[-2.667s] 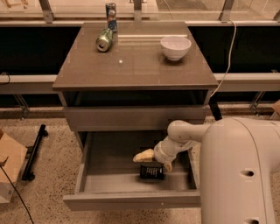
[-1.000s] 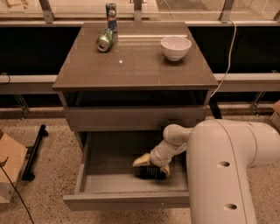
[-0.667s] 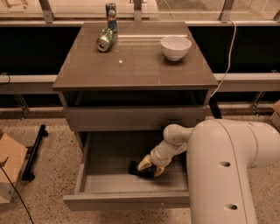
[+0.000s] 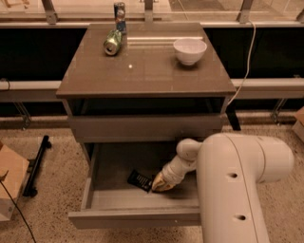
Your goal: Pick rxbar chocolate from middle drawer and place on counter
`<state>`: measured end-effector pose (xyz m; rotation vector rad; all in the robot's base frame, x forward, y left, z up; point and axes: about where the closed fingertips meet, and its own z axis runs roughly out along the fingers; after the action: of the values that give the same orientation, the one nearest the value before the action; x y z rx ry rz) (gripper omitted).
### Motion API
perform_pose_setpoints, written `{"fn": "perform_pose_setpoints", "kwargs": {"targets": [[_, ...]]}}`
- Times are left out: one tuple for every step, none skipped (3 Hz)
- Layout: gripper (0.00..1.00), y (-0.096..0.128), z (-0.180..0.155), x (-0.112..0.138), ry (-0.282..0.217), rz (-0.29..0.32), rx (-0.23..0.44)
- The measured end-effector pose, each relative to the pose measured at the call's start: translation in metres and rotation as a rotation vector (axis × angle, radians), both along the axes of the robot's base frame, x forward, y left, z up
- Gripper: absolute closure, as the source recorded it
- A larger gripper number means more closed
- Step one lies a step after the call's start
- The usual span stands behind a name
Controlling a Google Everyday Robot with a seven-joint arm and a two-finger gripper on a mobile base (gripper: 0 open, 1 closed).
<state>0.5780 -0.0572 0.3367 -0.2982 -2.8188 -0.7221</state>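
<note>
**Gripper down in the open drawer, at the bar**

The drawer (image 4: pixel 110 191) stands pulled out below the counter (image 4: pixel 142 71). The rxbar (image 4: pixel 138 179) lies flat on the drawer floor, near the middle and turned at an angle to the front panel. The gripper (image 4: pixel 160 183) is inside the drawer, low over the floor, with its yellowish tip touching or overlapping the bar's right end. Whether it is closed on the bar or only resting against it cannot be told. The white arm (image 4: pixel 237 190) reaches in from the right and hides the drawer's right side.

On the counter, a green can (image 4: pixel 113 42) lies on its side at the back left, just in front of an upright can (image 4: pixel 119 10). A white bowl (image 4: pixel 190 50) sits at the back right, well apart from both.
</note>
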Motion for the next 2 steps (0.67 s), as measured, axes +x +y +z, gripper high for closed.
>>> {"fn": "perform_pose_setpoints", "kwargs": {"targets": [[0.95,0.0000,0.0085,0.0000,0.000,0.000,0.000],[0.77,0.0000,0.0101,0.0000,0.000,0.000,0.000]]}}
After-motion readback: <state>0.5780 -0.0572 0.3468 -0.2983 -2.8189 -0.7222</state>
